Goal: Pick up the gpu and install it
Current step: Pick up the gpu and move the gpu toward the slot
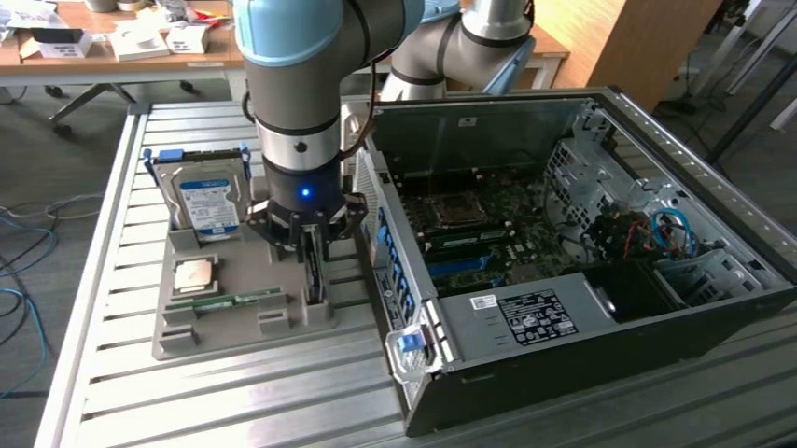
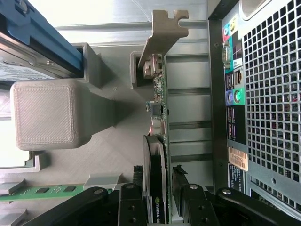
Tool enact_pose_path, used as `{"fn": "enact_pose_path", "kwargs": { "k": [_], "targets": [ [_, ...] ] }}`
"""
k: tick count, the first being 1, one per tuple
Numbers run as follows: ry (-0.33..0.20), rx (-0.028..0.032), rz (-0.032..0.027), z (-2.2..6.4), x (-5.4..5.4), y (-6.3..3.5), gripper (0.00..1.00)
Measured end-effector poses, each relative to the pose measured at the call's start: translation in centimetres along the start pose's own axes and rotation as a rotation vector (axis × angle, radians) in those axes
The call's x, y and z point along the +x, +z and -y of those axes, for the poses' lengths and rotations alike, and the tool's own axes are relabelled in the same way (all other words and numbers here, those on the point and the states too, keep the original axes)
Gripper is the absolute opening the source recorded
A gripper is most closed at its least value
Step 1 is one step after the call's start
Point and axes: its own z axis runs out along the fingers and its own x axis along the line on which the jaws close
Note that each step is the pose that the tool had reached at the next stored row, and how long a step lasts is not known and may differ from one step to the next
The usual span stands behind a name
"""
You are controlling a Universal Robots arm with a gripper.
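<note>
Your arm (image 1: 297, 103) is built of silver-grey tubes, with pale blue caps (image 1: 293, 33) over the big joints. Lower down, the wrist section turns black and carries a small glowing blue light (image 1: 305, 193). The gripper (image 2: 159, 181) is black as well, made of jointed metal links with round silver pins (image 2: 98, 191) at the pivots.

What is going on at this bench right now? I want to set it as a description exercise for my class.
The robot arm's gripper is down over the gpu, which stands on edge in its slot of the gray holder and is not yet lifted out. A hard drive and a memory stick sit in the same holder. The open computer case stands right beside it, and the card is not installed there yet.
</note>
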Motion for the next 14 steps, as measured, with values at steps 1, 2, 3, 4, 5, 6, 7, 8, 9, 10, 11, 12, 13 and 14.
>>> {"fn": "enact_pose_path", "kwargs": {
  "k": [1, 2, 3, 4, 5, 6, 7, 8, 9, 10, 11, 12, 13, 14],
  "targets": [
    [0.000, 0.0000, 0.0000, 0.00, 0.00, 0.00, 0.38],
    [0.000, 0.0002, -0.0002, 0.00, 0.01, -0.01, 0.38],
    [0.000, 0.0002, -0.0002, 0.00, 0.02, -0.01, 0.38],
    [0.000, 0.0002, -0.0002, 0.00, 0.02, -0.01, 0.38],
    [0.000, 0.0002, -0.0001, 0.00, 0.02, -0.01, 0.38],
    [0.000, 0.0002, -0.0001, 0.00, 0.02, -0.01, 0.38],
    [0.000, 0.0002, -0.0002, 0.00, 0.02, -0.01, 0.38],
    [0.000, 0.0002, -0.0002, 0.00, 0.02, -0.01, 0.38],
    [0.000, 0.0002, -0.0001, 0.00, 0.02, -0.01, 0.38],
    [0.000, 0.0001, -0.0001, 0.00, 0.02, -0.01, 0.38],
    [0.000, 0.0002, -0.0001, 0.00, 0.02, -0.01, 0.38],
    [0.000, 0.0002, -0.0002, 0.00, 0.02, -0.01, 0.38],
    [0.000, 0.0002, -0.0001, 0.00, 0.02, -0.01, 0.38],
    [0.000, 0.0002, -0.0002, 0.00, 0.02, -0.01, 0.37]
  ]
}}
